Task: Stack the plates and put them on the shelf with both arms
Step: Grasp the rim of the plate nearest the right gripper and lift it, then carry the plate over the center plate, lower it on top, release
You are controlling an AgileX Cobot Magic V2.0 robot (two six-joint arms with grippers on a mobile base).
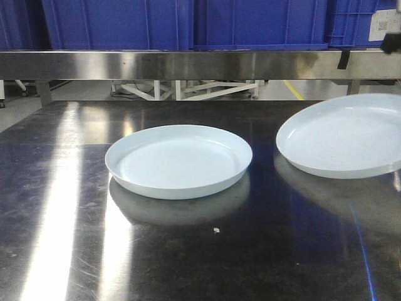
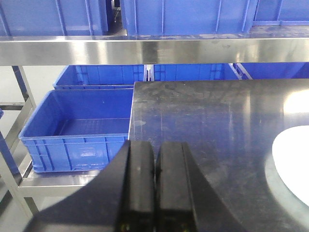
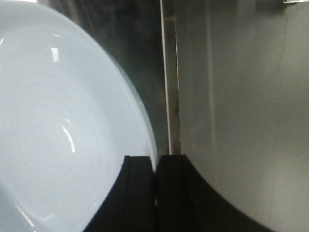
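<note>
One pale blue-white plate [image 1: 178,160] lies flat on the dark steel tabletop [image 1: 56,200] near the middle. The other plate [image 1: 344,135] hangs tilted above the table at the right, its reflection beneath it. My right gripper [image 3: 156,162] is shut on that plate's rim [image 3: 63,121], one finger inside and one outside. My left gripper [image 2: 155,159] is shut and holds nothing, over the table's left edge, with a plate's edge [image 2: 292,159] to its right. The shelf's steel bar [image 1: 188,64] runs across behind the table.
Big blue crates [image 1: 119,22] sit on the shelf above the bar. Left of the table, lower shelf tiers hold more blue crates [image 2: 77,130]. The table's right edge [image 3: 169,96] drops to a grey floor.
</note>
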